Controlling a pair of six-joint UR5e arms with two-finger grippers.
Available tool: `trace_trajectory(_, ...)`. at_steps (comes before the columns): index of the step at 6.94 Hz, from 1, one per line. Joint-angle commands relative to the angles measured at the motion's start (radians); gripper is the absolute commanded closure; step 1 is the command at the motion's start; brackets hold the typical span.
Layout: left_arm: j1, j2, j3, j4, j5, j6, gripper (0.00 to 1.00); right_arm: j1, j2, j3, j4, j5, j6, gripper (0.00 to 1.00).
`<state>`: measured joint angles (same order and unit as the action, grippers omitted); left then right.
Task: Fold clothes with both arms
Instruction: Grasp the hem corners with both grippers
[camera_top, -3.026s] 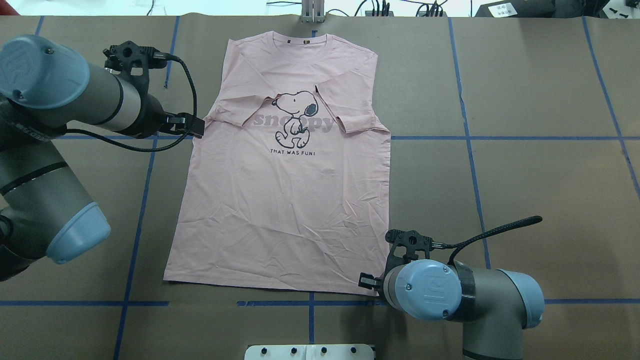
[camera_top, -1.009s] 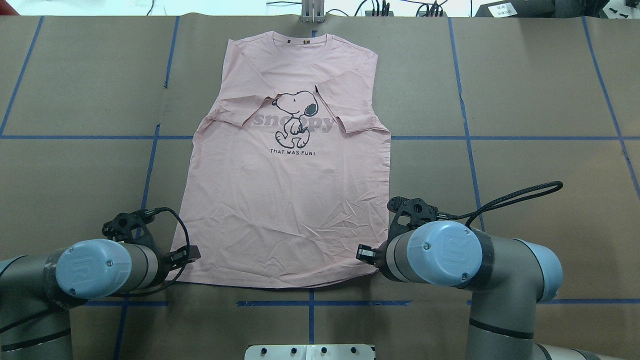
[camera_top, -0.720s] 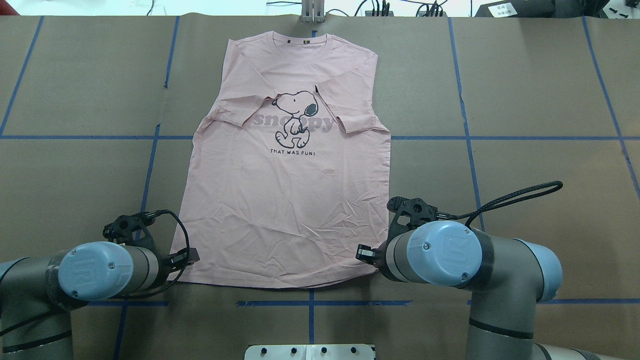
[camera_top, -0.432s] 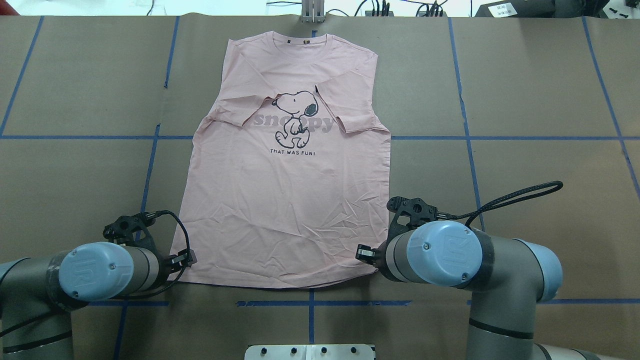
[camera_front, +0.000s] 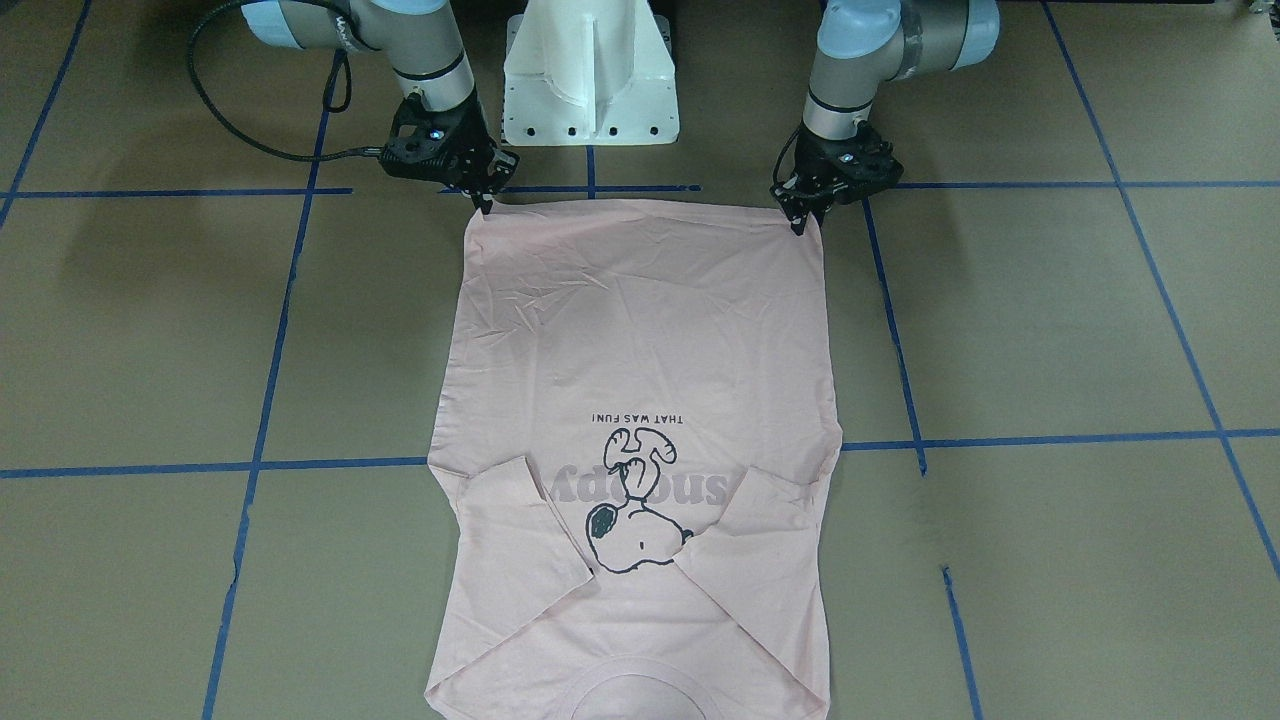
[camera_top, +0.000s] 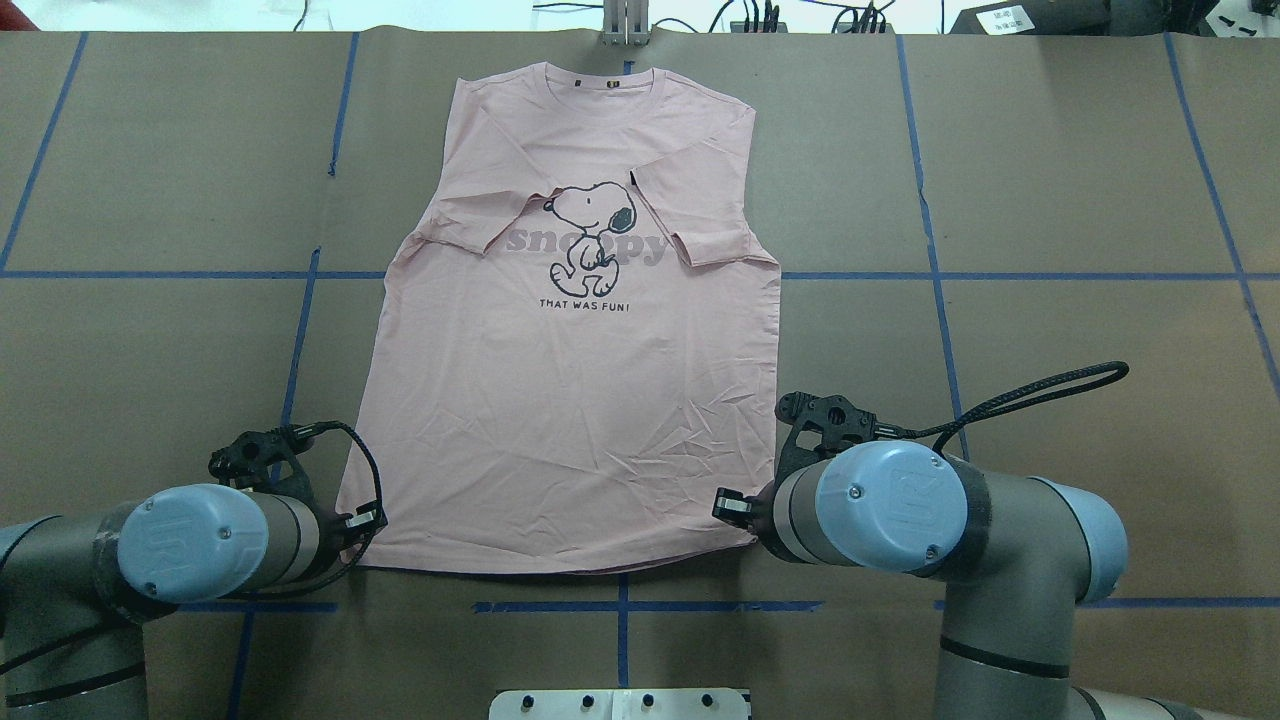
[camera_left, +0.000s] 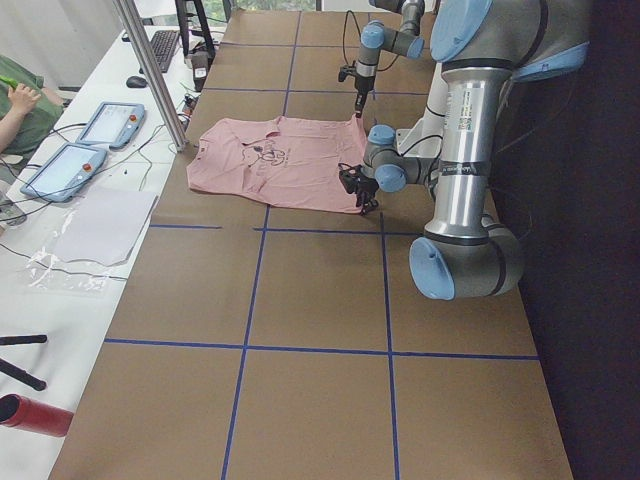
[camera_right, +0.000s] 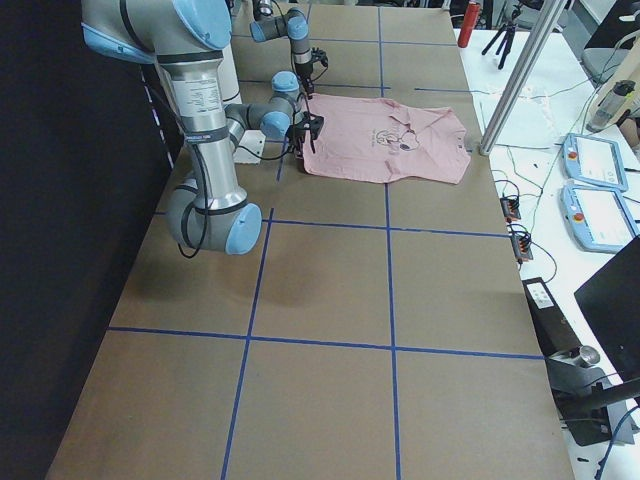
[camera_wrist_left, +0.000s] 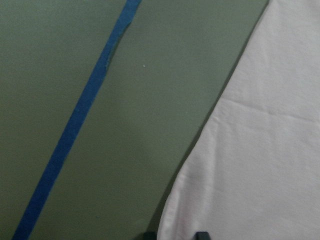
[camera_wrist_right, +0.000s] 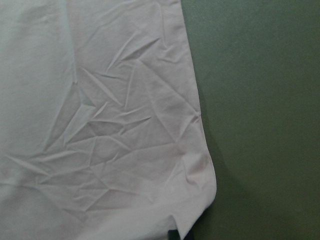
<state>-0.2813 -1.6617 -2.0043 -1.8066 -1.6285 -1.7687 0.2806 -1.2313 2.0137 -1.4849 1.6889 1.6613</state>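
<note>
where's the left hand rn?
Overhead view, lower left: the left hand is at the shirt's near hem corner on the robot's left, just right of a blue tape line. In the front-facing view it shows at upper right.

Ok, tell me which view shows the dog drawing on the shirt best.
The overhead exterior view: the dog drawing sits upright and sharp on the shirt. Front-facing shows it upside down; both side views show it tiny; the wrist cameras see only plain cloth.
</note>
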Motion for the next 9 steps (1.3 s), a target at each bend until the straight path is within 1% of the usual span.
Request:
trace_trajectory(1,-0.001,-0.003,-0.011,0.000,-0.008,-0.001,1.00,0.000,-0.004,0.002,0.000,0.000,0.000,1.00)
trace_trajectory(2,-0.001,-0.004,-0.016,0.000,-0.010,0.000,1.00,0.002,-0.005,0.003,0.000,0.000,0.000,1.00)
trace_trajectory(3,-0.002,-0.004,-0.071,0.006,-0.014,0.003,1.00,0.009,-0.016,0.025,-0.001,0.006,-0.003,1.00)
trace_trajectory(4,-0.002,-0.007,-0.126,0.016,-0.055,0.005,1.00,0.021,-0.074,0.077,0.000,0.033,-0.032,1.00)
trace_trajectory(5,0.001,-0.007,-0.166,0.015,-0.073,0.005,1.00,0.025,-0.149,0.141,0.000,0.053,-0.063,1.00)
trace_trajectory(7,0.077,-0.107,-0.178,0.059,-0.073,0.003,1.00,0.014,-0.224,0.223,-0.001,0.095,-0.063,1.00)
trace_trajectory(8,0.099,-0.163,-0.186,0.122,-0.073,0.002,1.00,-0.024,-0.261,0.262,-0.003,0.118,-0.063,1.00)
trace_trajectory(9,0.123,-0.170,-0.253,0.194,-0.073,0.003,1.00,-0.058,-0.301,0.322,-0.005,0.139,-0.054,1.00)
